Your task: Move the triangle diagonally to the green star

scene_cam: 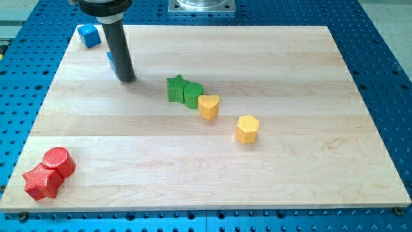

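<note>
My tip [127, 80] rests on the board near the view's top left. A blue block [110, 60] sits right behind the rod on its left side; only a sliver shows, so I cannot make out its shape. The green star [175, 87] lies to the right of my tip and slightly lower, about a block's width or two away. It touches a green cylinder [192, 95] on its right. My tip touches neither green block.
A blue cube [89, 35] sits at the board's top left corner. A yellow heart [208, 106] touches the green cylinder's lower right. A yellow hexagon [247, 129] lies further right. A red cylinder [58, 161] and red star [41, 182] sit at the bottom left.
</note>
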Robot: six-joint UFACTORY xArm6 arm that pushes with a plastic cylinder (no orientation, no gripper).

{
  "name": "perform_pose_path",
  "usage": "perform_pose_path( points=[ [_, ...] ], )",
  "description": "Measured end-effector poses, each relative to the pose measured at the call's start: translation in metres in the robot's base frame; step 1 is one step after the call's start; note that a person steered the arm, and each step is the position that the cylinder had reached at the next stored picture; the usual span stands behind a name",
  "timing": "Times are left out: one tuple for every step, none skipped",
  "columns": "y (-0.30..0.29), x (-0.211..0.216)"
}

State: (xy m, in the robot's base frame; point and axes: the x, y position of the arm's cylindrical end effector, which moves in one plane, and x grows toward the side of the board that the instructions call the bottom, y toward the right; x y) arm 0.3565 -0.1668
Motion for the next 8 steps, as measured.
perform_pose_path(
  points=[
    [-0.027, -0.016],
    [-0.017, -0.022],
    [0.000, -0.037],
    [-0.020, -0.073],
    [-0.020, -0.068],
    [0.046, -0.046],
    [0.142, -0.005],
    [0.224, 0.045]
  ],
)
